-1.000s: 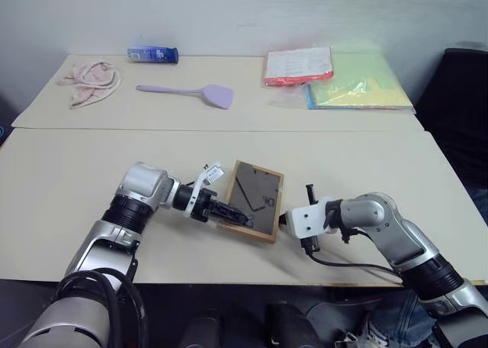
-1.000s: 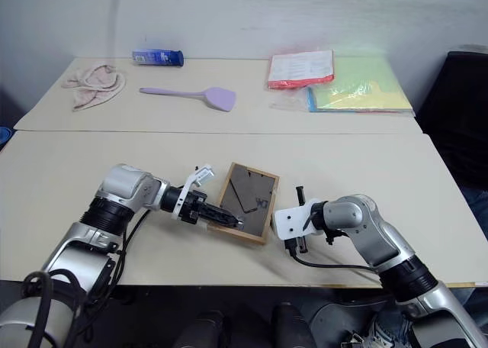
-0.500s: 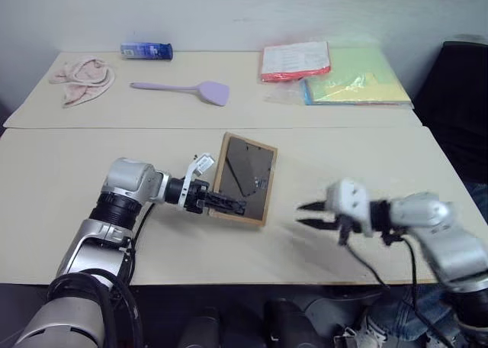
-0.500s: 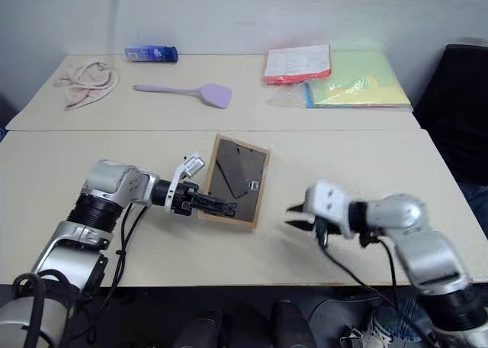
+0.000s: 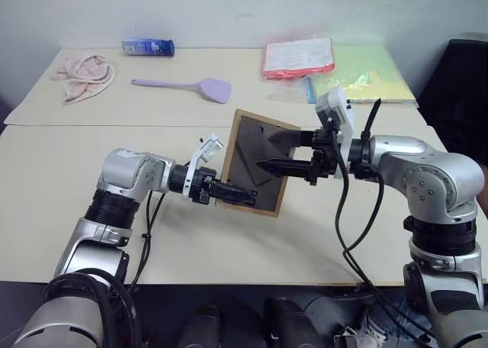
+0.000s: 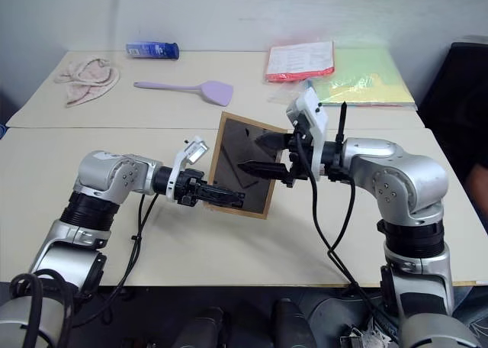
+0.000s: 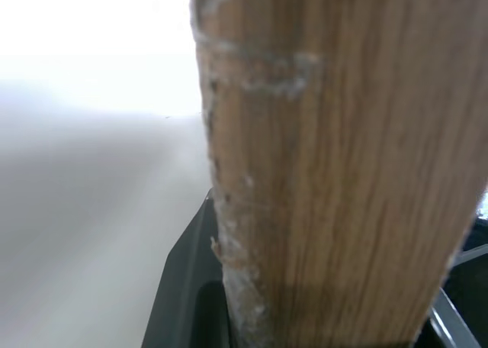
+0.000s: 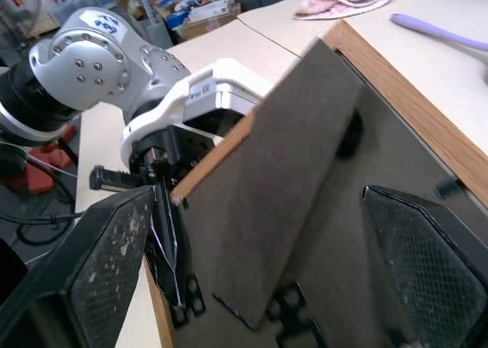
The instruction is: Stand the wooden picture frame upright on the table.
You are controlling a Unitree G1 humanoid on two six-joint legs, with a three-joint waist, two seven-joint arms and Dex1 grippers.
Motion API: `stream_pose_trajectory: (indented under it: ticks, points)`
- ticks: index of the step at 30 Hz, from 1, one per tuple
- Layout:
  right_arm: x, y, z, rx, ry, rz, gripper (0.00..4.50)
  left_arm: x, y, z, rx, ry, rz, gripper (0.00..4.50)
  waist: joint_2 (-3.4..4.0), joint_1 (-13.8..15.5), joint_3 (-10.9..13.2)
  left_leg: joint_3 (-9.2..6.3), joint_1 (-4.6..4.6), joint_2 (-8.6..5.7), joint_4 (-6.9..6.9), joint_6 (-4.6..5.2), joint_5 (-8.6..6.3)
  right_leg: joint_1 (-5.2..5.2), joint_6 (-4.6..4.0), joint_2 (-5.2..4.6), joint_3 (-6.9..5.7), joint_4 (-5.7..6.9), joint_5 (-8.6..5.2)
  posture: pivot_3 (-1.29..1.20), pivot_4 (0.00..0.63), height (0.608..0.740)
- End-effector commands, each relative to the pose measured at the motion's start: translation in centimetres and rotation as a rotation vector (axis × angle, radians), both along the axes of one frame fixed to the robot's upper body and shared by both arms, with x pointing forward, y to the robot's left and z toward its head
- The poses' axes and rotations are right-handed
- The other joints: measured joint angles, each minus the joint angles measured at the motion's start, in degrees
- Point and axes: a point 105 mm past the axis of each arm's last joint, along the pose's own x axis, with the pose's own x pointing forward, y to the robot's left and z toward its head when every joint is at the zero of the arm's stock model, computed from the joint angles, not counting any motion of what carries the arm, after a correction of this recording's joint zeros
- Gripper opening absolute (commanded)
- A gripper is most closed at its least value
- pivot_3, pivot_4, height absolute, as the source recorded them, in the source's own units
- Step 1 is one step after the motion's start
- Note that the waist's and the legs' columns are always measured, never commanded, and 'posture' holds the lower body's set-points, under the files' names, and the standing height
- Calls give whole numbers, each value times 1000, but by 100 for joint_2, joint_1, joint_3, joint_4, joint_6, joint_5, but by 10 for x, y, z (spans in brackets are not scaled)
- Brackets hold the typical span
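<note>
Well beyond the hands lie a crumpled pink cloth (image 5: 82,75), a blue cylindrical tube (image 5: 148,48), a lilac plastic spatula (image 5: 187,85) and stacked red, green, yellow paper folders (image 5: 335,66).

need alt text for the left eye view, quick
The left gripper holds the wooden picture frame tilted up off the table, dark back showing, while the right gripper reaches to it with open jaws.
</note>
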Motion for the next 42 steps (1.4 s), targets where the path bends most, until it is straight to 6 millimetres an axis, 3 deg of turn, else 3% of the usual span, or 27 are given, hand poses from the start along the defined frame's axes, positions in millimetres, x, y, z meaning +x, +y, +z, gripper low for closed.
stream_pose_trajectory:
  ticks: [1,6,14,16,20,22,24,27,32,39,42]
  points:
    - [-19,16,6,-4,-21,118,4500,1,-6,16,-48,-76,-26,1146,0,-4,0,0,-8,-1,0,-1,3,-8,0,0,-1,2,0,0,150,740]
    - [-46,11,10,-20,-26,217,4500,10,-4,13,-42,-84,15,1146,0,-6,0,0,-12,0,-2,-1,3,-12,0,0,-2,-1,0,0,150,740]
    - [-46,-24,7,-113,-79,94,4500,15,2,11,-26,-86,31,1146,-1,-2,1,0,-9,-2,-3,1,6,-10,0,0,-2,-5,0,0,150,740]
    - [-38,-37,0,-208,-156,25,4500,14,2,14,-31,-84,30,1146,-1,1,1,1,-10,-2,-4,2,5,-10,0,-1,-2,-5,0,0,150,740]
    - [-7,-70,-20,-583,-636,-112,4500,13,1,23,-50,-74,18,1146,-5,7,2,5,-9,-5,-3,3,5,-8,0,1,-1,-12,0,0,150,740]
    - [9,-71,-13,-679,-997,-155,4500,10,0,26,-58,-66,3,1146,-10,-9,5,30,2,-9,-3,5,5,-8,2,6,15,-12,1,0,150,740]
    - [12,-63,-18,-770,-1364,-88,4500,7,-1,28,-66,-54,-14,1146,-10,-44,6,51,10,-9,-3,6,7,-13,5,11,30,-2,3,0,150,740]
    - [11,-49,-32,-782,-1685,42,4500,2,-3,31,-76,-30,-36,1146,-10,-102,6,53,13,-4,-7,-1,10,-23,5,16,38,3,2,0,150,740]
    - [18,-27,-18,-571,-1977,-44,4500,-8,-5,39,-102,33,-76,1146,-10,-176,6,54,11,-3,-12,-13,17,-35,2,23,45,19,1,0,150,740]
    - [32,-29,-31,-542,-2009,-53,2241,-14,-1,39,-84,48,-87,1146,-9,-170,6,49,11,-3,-11,-17,19,-34,-1,23,44,21,0,0,150,740]
    - [29,-32,-30,-514,-2018,-39,1692,-13,4,41,-81,40,-79,1146,-9,-174,6,49,12,-4,-10,-17,20,-31,-1,23,42,21,0,0,150,740]
